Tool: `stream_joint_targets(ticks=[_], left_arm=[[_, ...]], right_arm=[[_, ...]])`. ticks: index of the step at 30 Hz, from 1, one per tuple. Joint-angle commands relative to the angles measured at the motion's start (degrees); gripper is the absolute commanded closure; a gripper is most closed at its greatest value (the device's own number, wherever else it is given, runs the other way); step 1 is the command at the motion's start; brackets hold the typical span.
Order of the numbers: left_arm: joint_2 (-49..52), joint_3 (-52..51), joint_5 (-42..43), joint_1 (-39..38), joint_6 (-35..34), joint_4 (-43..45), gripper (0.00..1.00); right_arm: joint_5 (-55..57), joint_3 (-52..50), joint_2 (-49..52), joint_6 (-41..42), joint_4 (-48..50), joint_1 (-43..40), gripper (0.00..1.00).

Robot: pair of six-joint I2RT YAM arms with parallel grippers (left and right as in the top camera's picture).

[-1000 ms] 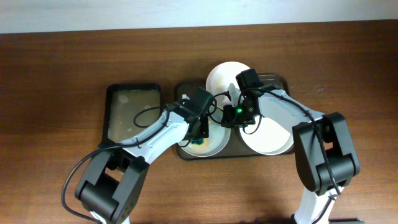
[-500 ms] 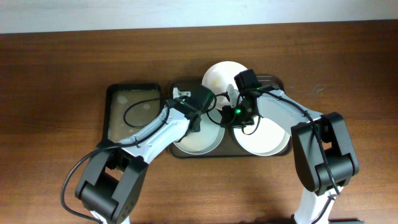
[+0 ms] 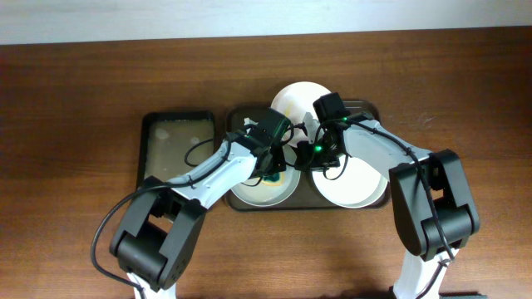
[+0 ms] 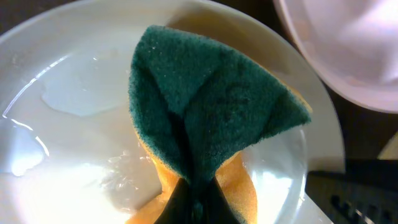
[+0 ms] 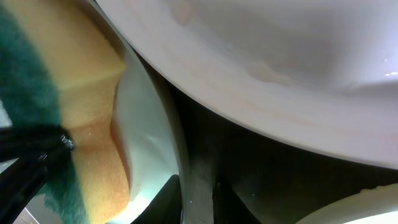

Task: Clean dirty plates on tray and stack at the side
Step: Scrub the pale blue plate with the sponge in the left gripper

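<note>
The left end effector, clamped on a green-and-yellow foam sponge, has swept back onto the wet round white shallow plate: scrubbing judged ongoing.

1. No writing, label, brand, number or sign can be read in any view.
2. The plates and the tray show only plain surfaces, but for a yellow streak on the back plate.
3. The sponge is unmarked, and so is the narrow black tray at nine o'clock of the brown one.
</note>
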Motion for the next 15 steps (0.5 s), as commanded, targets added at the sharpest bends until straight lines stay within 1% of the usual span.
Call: stream_joint_targets(ticks=[1, 2, 5, 7, 9, 12, 15], left_arm=[[3.26, 0.44, -8.72, 0.44, -0.57, -3.04, 1.00], [3.26, 0.44, -11.15, 0.68, -0.57, -4.13, 1.00], [3.17, 0.46, -21.81, 1.77, -0.50, -9.27, 1.00], [3.08, 0.46, -26.64, 2.16, -0.52, -11.98, 1.00], [2.62, 0.50, -28.94, 2.62, -0.52, -13.90, 1.00], [1.31, 0.61, -29.33, 3.39, -0.55, -14.80, 1.00], [-2.05, 1.09, -28.98, 4.17, -0.57, -15.63, 1.00]], right_arm=[[1.40, 0.31, 1.11, -0.02, -0.20, 0.00, 0.81], [1.40, 0.31, 1.11, -0.02, -0.17, 0.00, 0.81], [1.40, 0.31, 1.11, -0.02, -0.20, 0.00, 0.81], [1.42, 0.31, 1.11, -0.02, -0.20, 0.00, 0.81], [1.40, 0.31, 1.11, -0.04, -0.15, 0.00, 0.82], [1.36, 0.31, 1.11, -0.02, 0.24, 0.00, 0.96], [0.70, 0.52, 0.39, -0.02, 0.26, 0.00, 0.96]])
